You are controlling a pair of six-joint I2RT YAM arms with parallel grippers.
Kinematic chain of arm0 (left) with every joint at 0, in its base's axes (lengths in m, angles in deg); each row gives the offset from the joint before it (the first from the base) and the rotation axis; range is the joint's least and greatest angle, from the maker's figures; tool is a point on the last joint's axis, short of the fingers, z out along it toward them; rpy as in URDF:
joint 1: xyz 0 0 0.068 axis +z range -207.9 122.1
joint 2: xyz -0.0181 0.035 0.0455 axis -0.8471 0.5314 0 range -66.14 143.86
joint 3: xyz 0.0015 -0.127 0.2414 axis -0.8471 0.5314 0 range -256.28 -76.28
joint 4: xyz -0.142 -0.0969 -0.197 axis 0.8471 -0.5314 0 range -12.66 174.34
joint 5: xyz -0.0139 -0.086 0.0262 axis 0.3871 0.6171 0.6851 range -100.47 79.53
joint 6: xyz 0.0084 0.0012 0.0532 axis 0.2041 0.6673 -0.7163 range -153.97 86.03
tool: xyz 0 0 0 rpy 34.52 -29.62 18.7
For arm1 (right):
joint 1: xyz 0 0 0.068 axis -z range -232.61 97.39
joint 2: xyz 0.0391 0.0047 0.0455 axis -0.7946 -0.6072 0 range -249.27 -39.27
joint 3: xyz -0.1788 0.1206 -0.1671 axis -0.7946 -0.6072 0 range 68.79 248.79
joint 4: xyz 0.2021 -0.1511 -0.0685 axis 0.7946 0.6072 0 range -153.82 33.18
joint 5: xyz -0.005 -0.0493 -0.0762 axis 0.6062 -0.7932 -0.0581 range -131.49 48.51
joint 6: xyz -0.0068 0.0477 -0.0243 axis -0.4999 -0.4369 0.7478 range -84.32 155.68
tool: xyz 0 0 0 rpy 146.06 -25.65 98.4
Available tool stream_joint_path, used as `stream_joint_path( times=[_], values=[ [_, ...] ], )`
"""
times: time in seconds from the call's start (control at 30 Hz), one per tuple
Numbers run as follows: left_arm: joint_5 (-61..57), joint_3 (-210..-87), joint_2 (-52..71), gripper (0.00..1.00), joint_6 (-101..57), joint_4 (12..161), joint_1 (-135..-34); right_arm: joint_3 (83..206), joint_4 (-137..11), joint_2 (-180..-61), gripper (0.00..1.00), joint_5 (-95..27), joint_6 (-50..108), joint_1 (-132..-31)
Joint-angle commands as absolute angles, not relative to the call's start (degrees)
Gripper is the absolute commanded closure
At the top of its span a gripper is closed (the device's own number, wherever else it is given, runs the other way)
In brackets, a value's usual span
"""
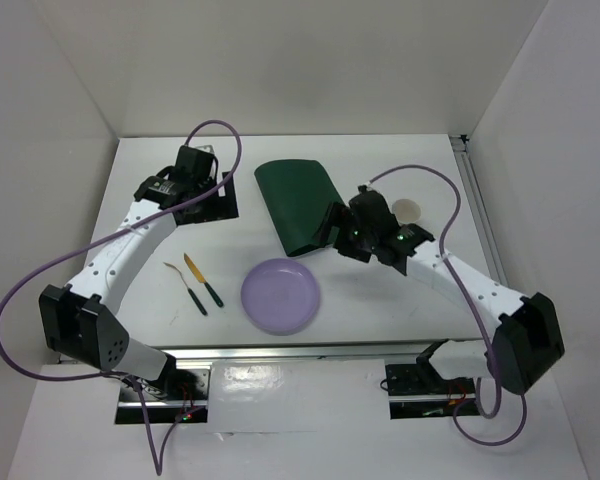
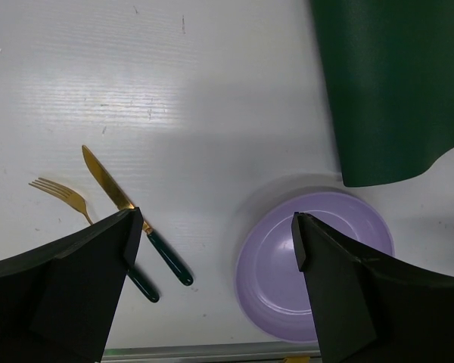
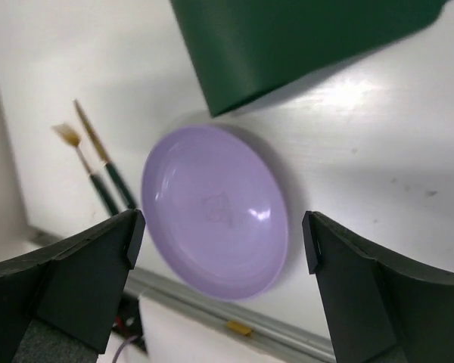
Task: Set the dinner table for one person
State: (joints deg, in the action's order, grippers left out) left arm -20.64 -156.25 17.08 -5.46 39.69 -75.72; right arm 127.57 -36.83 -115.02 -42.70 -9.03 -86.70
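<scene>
While left pincer (image 2: 216, 234) and right pincer (image 3: 223, 231) hang released, the large flat matte white counter (image 1: 380, 310) lies beneath both.
Left hovers toward the far-left corner, right over the dark green rectangular placemat (image 1: 298, 200); a round lilac plate (image 1: 280, 295) sits by the near edge. Only the top view shows a small mug, beige inside (image 1: 408, 209).

Fork (image 1: 185, 288), knife (image 1: 204, 281) L of plate (image 1: 280, 295)
</scene>
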Motion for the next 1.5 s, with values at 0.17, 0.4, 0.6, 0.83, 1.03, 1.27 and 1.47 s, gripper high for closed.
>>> stream_joint_path(
  times=[0.17, 0.4, 0.6, 0.83, 1.03, 1.27, 1.47],
  values=[
    [-20.8, -155.7, 14.1, 0.00, -4.6, 39.4, -75.7, 112.7, -64.7, -111.5, 0.00, -31.2, -24.6, -86.3],
    [-19.7, -154.3, 13.1, 0.00, -4.0, 40.6, -75.7, 111.8, -74.0, -120.5, 0.01, -32.6, -26.0, -86.9],
    [-20.8, -155.4, 11.3, 0.00, -4.0, 39.4, -75.7, 114.3, -76.9, -126.2, 0.04, -33.8, -26.0, -86.9],
    [-19.2, -154.7, 11.3, 0.00, -3.5, 40.7, -75.7, 117.0, -78.2, -132.6, 0.12, -34.3, -26.1, -86.9],
    [-19.7, -155.7, 11.3, 0.00, -5.1, 40.1, -75.7, 120.8, -78.6, -136.3, 0.18, -34.5, -25.6, -86.9],
    [-19.7, -156.3, 12.4, 0.00, -5.7, 40.1, -75.7, 122.7, -80.0, -139.9, 0.20, -33.8, -26.9, -86.9],
    [-19.7, -156.3, 12.4, 0.00, -5.7, 40.1, -75.7, 122.7, -81.2, -141.2, 0.33, -34.1, -28.7, -86.9]
  ],
)
